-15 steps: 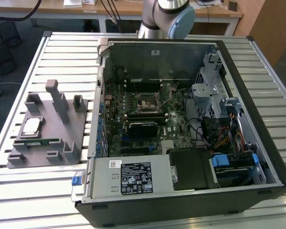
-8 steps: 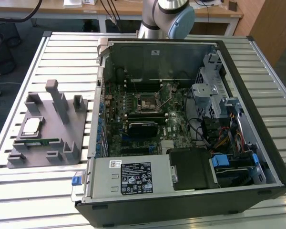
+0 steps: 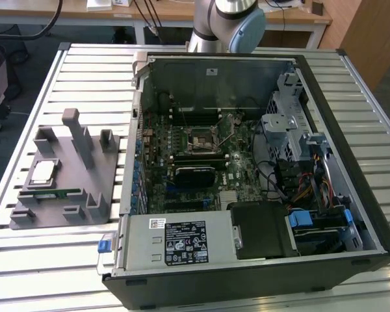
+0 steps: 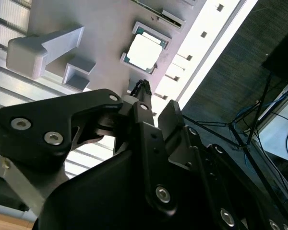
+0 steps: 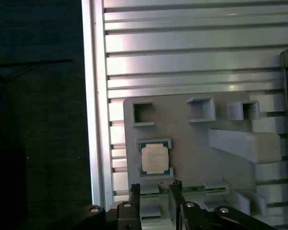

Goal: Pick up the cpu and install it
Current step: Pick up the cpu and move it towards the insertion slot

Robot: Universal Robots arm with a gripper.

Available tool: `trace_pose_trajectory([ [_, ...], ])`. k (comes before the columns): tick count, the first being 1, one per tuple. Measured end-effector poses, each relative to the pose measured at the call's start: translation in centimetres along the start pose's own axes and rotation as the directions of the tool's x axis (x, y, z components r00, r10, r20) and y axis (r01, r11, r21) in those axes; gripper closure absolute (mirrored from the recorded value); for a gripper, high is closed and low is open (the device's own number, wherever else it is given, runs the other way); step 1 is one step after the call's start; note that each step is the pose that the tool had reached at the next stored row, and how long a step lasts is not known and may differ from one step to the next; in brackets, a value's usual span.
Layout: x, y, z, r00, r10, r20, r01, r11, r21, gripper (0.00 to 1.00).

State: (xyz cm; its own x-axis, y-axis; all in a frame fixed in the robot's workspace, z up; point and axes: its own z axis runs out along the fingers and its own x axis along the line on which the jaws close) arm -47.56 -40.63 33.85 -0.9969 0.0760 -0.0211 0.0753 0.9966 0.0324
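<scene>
The cpu (image 3: pixel 42 171) is a small square chip with a silvery top, lying flat in its recess on the grey tray (image 3: pixel 84 162) at the exterior view's left. In the first wrist view the cpu (image 5: pixel 154 158) lies just beyond my gripper (image 5: pixel 155 192), well below it and apart from it. The two black fingers (image 5: pixel 134 191) stand apart with only the tray showing in the gap, so the gripper is open and holds nothing. In the second wrist view the cpu (image 4: pixel 144 51) sits past the gripper (image 4: pixel 156 98). The motherboard socket (image 3: pixel 201 140) stands open inside the computer case (image 3: pixel 325 195).
A thin green memory stick (image 5: pixel 192 189) lies in a tray slot beside the cpu. Grey posts (image 3: pixel 75 127) rise from the tray. The slatted metal table (image 3: pixel 52 260) ends in an edge close to the tray (image 5: pixel 98 120). The arm's base (image 3: pixel 224 23) stands behind the case.
</scene>
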Motion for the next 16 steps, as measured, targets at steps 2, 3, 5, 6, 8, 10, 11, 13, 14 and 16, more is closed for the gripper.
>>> trace_pose_trajectory([
  [2,-0.10,0.06,0.37,1.0000,0.000,0.0001,0.000,1.0000,0.0005,0.59],
  [3,-0.12,0.11,0.55,1.0000,0.000,0.0001,0.000,1.0000,0.0008,0.59],
  [5,-0.12,0.18,0.93,1.0000,0.000,0.0002,0.000,1.0000,0.0014,0.47],
  [6,-0.12,0.18,1.11,1.0000,-0.001,0.0002,0.001,1.0000,0.0015,0.47],
  [8,-0.11,0.18,1.47,1.0000,-0.003,0.0001,0.003,1.0000,0.0016,0.41],
  [10,-0.09,0.17,1.83,0.9999,-0.015,-0.0003,0.015,0.9999,0.0013,0.41],
  [11,-0.09,0.16,2.03,0.9996,-0.027,-0.0006,0.027,0.9996,0.0010,0.41],
  [13,-0.08,0.15,2.38,0.9987,-0.050,-0.0014,0.050,0.9987,0.0006,0.41],
  [14,-0.08,0.13,2.56,0.9982,-0.059,-0.0017,0.059,0.9982,0.0003,0.41],
  [16,-0.08,0.07,2.91,0.9979,-0.064,-0.0021,0.064,0.9979,0.0002,0.41],
])
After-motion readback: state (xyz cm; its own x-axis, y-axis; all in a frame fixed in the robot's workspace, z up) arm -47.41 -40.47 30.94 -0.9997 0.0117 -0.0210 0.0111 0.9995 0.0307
